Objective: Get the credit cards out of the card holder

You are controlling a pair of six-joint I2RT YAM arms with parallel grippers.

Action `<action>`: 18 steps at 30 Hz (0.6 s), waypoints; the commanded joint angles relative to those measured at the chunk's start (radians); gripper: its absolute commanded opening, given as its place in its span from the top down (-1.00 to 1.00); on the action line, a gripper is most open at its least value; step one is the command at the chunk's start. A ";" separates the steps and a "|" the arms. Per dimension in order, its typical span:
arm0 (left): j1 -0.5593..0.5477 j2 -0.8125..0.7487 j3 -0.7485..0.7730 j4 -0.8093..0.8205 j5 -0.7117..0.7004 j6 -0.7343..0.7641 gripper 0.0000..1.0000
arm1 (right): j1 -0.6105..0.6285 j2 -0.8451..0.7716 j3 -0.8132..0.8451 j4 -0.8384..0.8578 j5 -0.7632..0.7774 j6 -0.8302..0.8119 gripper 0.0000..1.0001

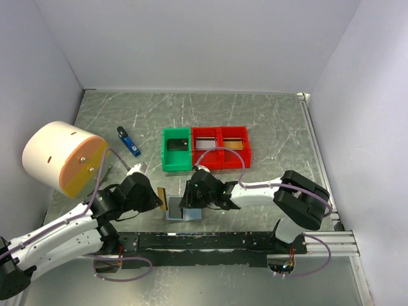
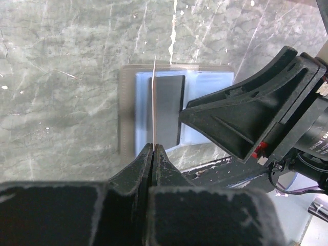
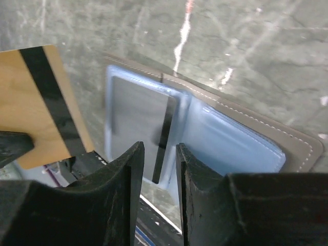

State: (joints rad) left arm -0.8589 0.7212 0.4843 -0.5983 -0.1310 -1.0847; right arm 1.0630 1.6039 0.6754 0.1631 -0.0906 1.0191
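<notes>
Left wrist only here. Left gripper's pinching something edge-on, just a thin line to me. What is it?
Observer: The left gripper holds a tan card with a black stripe; the right wrist view shows its face.
Operator: Right gripper open or shut? I only see its side.
Observer: The right gripper is open, fingers apart above the card holder, nothing clamped.
Operator: Any cards elsewhere on the table?
Observer: Top view: the green tray holds a dark card; the red trays seem to hold one card each.
</notes>
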 commanded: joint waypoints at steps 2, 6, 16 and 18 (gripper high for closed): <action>0.005 -0.012 0.037 -0.009 -0.009 0.019 0.86 | 0.001 -0.043 -0.040 -0.070 0.051 0.006 0.36; 0.005 -0.007 0.036 0.067 0.044 0.059 0.87 | 0.000 -0.123 -0.082 -0.028 0.034 0.003 0.30; 0.005 -0.047 0.073 0.223 0.190 0.158 0.86 | -0.037 -0.402 -0.235 0.086 0.133 0.038 -0.04; 0.005 -0.060 0.068 0.252 0.220 0.170 0.86 | -0.098 -0.455 -0.285 0.156 0.034 0.018 -0.14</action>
State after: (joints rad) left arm -0.8589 0.6884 0.5266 -0.4572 -0.0097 -0.9722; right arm 1.0351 1.2373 0.4625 0.1970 -0.0078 1.0481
